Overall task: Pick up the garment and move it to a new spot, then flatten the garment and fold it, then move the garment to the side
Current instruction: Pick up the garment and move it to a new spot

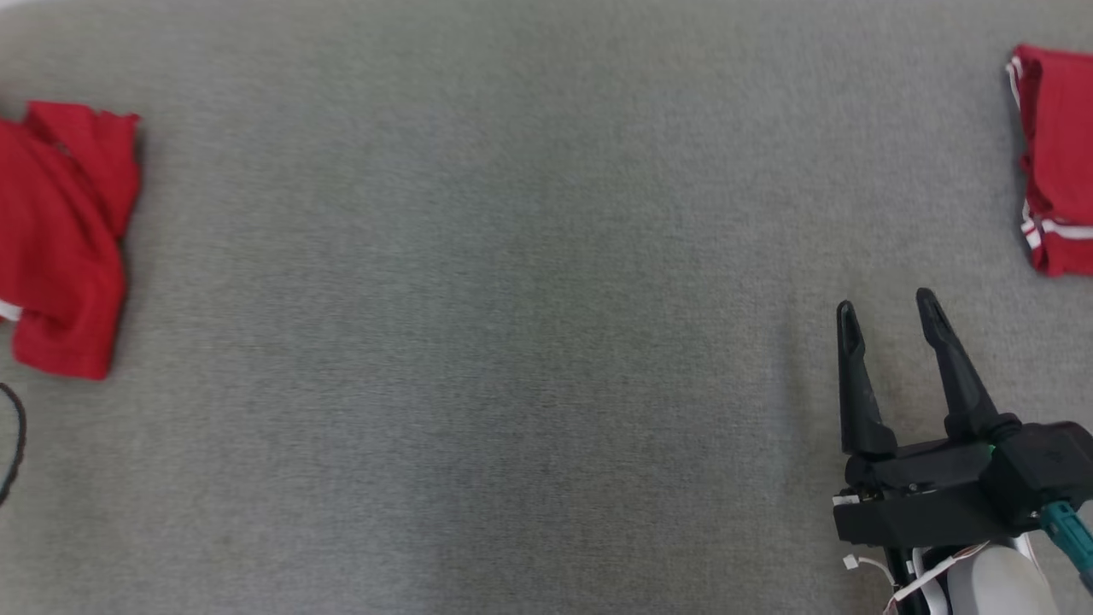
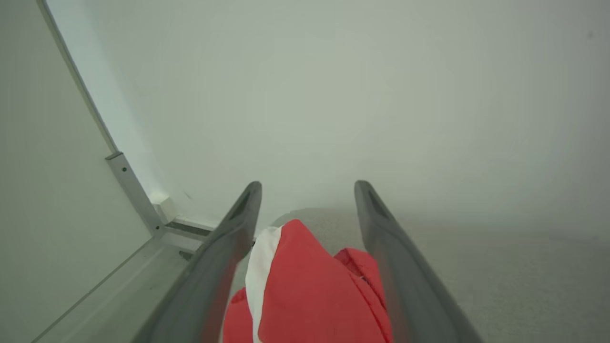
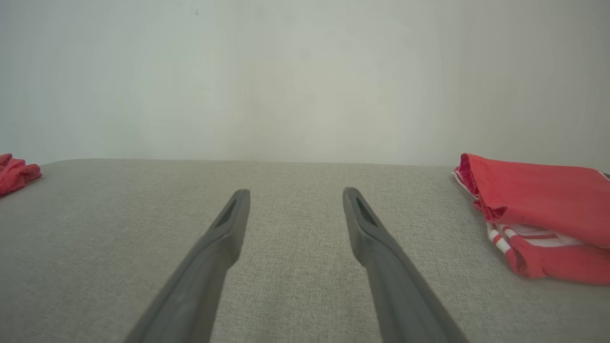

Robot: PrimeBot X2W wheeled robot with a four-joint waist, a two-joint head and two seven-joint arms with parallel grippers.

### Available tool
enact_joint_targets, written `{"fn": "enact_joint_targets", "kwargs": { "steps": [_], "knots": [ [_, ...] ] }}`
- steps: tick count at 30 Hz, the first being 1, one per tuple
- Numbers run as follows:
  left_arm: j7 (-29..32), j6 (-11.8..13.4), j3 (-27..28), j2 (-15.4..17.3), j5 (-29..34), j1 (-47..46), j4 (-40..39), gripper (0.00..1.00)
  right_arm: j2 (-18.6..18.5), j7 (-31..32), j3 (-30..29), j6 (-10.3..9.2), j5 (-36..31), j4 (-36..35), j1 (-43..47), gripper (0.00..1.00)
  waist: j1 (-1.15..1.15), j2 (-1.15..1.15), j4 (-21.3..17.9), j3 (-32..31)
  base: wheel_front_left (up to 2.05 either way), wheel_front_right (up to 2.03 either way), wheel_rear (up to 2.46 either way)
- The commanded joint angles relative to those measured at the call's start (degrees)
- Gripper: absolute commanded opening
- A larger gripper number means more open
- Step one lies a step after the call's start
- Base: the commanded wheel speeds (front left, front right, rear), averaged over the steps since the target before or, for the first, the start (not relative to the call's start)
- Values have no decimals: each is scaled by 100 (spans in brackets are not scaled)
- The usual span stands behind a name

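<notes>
A crumpled red garment (image 1: 64,239) lies on the grey cloth surface at the far left edge of the head view. In the left wrist view the same red cloth with a white band (image 2: 310,290) shows between and below the fingers of my left gripper (image 2: 307,186), which stands open; I cannot tell whether the fingers touch the cloth. My right gripper (image 1: 888,312) hovers open over bare surface at the lower right, holding nothing, and its spread fingers (image 3: 295,193) point across the table. The crumpled garment (image 3: 14,174) shows far to that gripper's left.
A folded red garment with white stripes (image 1: 1059,162) lies at the right edge, right of my right gripper (image 3: 538,214). A black cable (image 1: 13,444) curls at the left edge. A pale wall and metal frame post (image 2: 133,190) stand beyond the left garment.
</notes>
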Motion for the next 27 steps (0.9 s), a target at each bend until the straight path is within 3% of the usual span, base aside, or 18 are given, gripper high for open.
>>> {"fn": "enact_joint_targets", "kwargs": {
  "steps": [1, 13, 22, 25, 26, 27],
  "knots": [
    [131, -35, -26, 60, -62, -173, 236, 100, 28, 31, -11, -15, -38, -85, -69, 100, -2, -2, -410, 485, 0, 0, 0],
    [1039, -189, -581, 369, -425, -880, 2119, 100, -70, 276, -109, -15, -124, -482, -157, 100, -2, -2, -442, 762, 0, 0, 0],
    [2092, -175, -1115, 409, -1331, -1001, 2720, 100, -95, 382, -111, -15, -164, -585, -191, 100, -2, -2, -421, 798, 0, 0, 0],
    [2272, -175, -1345, 481, -1317, -997, 2890, 100, -109, 424, -92, -15, -174, -618, -198, 100, -2, -2, -430, 778, 0, 0, 0],
    [2313, -176, -1371, 468, -1408, -1020, 2935, 77, -109, 434, -98, -15, -183, -636, -193, 100, -2, -2, -425, 763, 0, 0, 0],
    [2252, -175, -1404, 478, -1440, -1035, 2942, 15, -108, 447, -106, -15, -183, -648, -184, 100, -2, -2, -418, 750, 0, 0, 0]
  ]
}}
